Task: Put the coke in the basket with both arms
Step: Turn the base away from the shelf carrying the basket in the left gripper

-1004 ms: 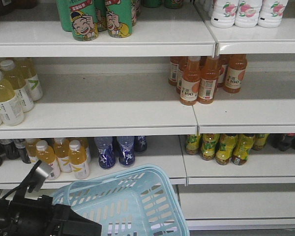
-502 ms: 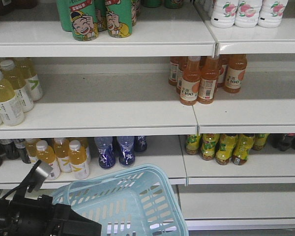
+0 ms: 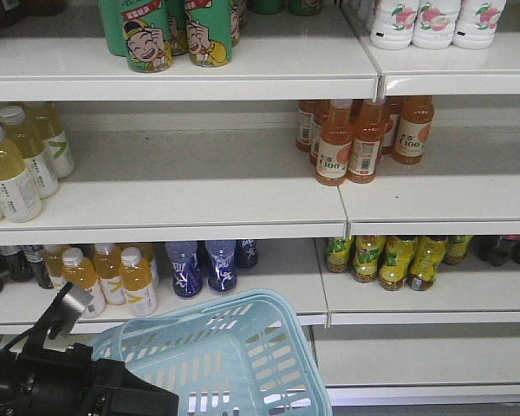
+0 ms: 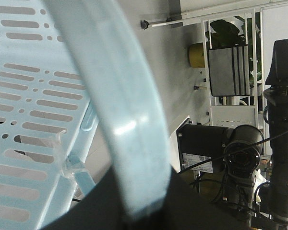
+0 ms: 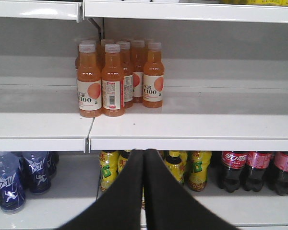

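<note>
Our left gripper (image 4: pixel 134 216) clamps the handle of the light blue basket (image 3: pixel 269 368), which hangs tilted, low before the shelves. Our right gripper (image 5: pixel 144 157) has its fingers pressed together, empty, pointing at yellow-green bottles (image 5: pixel 108 168) under the shelf edge (image 5: pixel 192 140). Above stand orange C100 bottles (image 5: pixel 113 79); plastic cola bottles (image 5: pixel 252 170) stand off to the right. We can spot the coke.

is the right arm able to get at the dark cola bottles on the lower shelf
Probably yes: the right gripper faces the shelving, and the cola bottles stand at the shelf front to its right with nothing before them. Its jaws are shut and must open first.
</note>
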